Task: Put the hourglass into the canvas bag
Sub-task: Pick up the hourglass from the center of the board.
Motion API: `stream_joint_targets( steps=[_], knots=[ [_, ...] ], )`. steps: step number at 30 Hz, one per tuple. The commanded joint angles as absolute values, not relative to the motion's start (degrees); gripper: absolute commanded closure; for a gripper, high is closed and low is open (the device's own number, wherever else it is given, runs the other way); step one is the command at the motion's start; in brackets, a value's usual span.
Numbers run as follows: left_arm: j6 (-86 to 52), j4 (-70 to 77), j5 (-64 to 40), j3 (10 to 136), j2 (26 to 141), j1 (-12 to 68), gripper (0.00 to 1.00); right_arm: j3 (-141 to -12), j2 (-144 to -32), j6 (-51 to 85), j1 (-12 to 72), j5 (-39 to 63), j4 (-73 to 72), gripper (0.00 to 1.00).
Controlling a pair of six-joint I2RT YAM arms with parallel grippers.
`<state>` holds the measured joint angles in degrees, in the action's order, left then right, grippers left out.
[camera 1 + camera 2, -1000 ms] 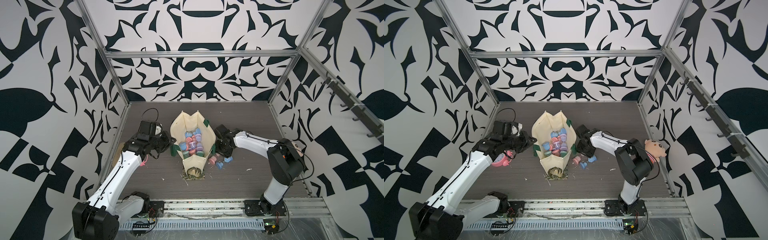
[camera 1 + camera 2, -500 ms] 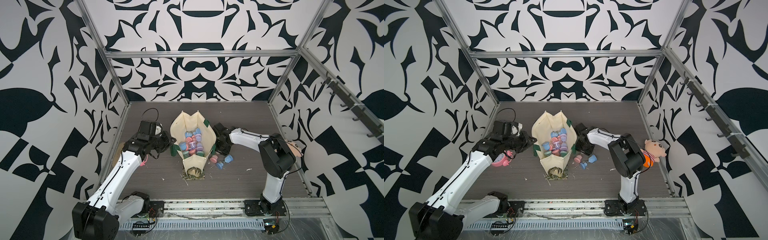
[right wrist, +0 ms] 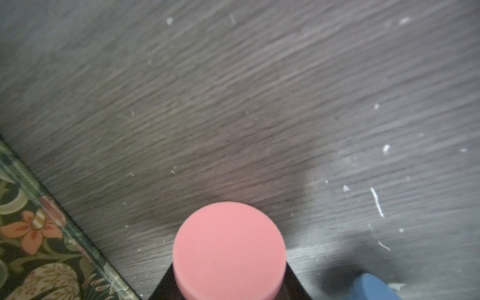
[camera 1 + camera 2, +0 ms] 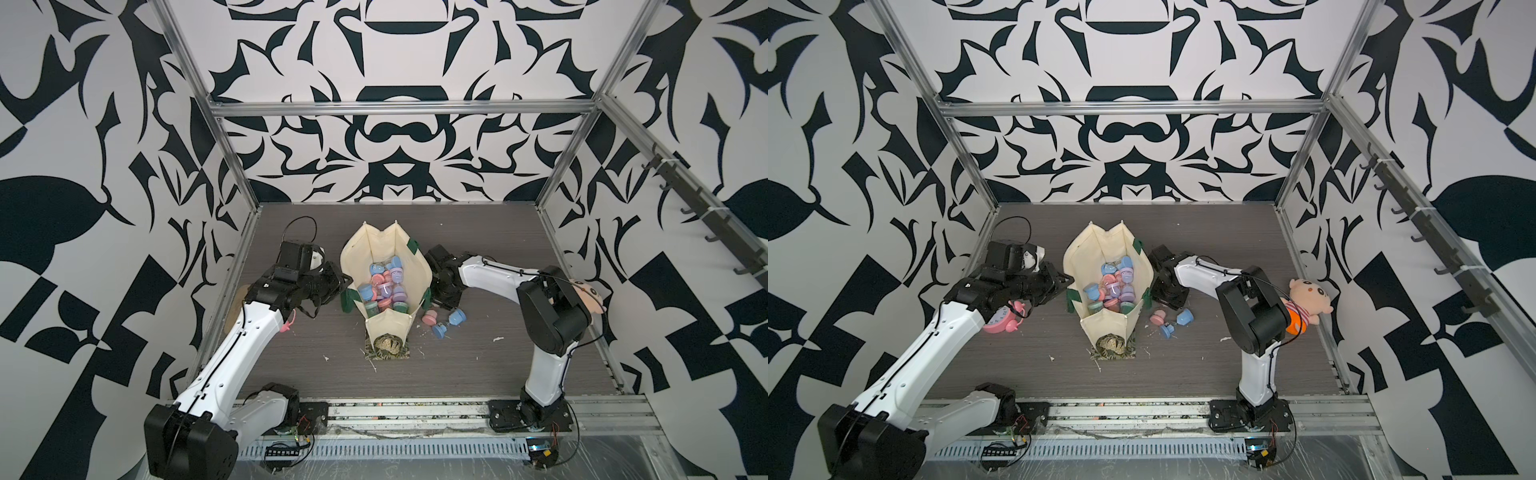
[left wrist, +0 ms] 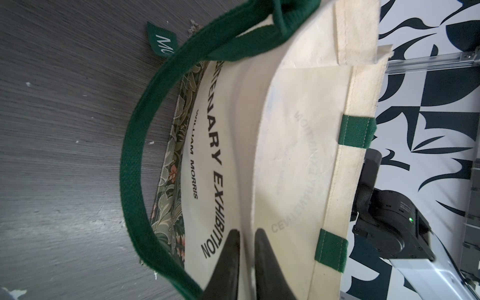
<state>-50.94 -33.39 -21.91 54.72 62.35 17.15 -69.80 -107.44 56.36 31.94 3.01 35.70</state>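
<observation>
Low over desk, just beside canvas bag: pink hourglass, clamped in right gripper. The left gripper pinches bag's wall. Likely risks: hourglass slipping on lift, or snagging rim if wall sags.

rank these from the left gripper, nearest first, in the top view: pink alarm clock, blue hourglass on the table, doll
1. pink alarm clock, under the left arm, closest to the left gripper
2. blue hourglass, on the table past the bag
3. doll, far right
</observation>
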Motion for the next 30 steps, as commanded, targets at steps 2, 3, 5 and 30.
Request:
stream_joint_targets(
  steps=[2,3,5,30],
  knots=[
    [-50.0,-34.2,-22.0,54.4,62.2,16.9,0.83,-72.1,-105.6,55.2,31.6,2.0,36.0,0.96],
    [-50.0,-34.2,-22.0,54.4,62.1,16.9,0.83,-72.1,-105.1,55.2,31.7,1.9,36.1,0.99],
    [-50.2,-34.1,-22.1,54.3,62.0,16.9,0.83,-72.2,-103.9,55.0,31.6,1.5,36.4,1.0],
    [-51.2,-34.1,-21.9,53.9,60.6,16.8,0.81,-68.8,-76.4,52.5,31.6,-8.4,45.4,1.0]
  ],
)
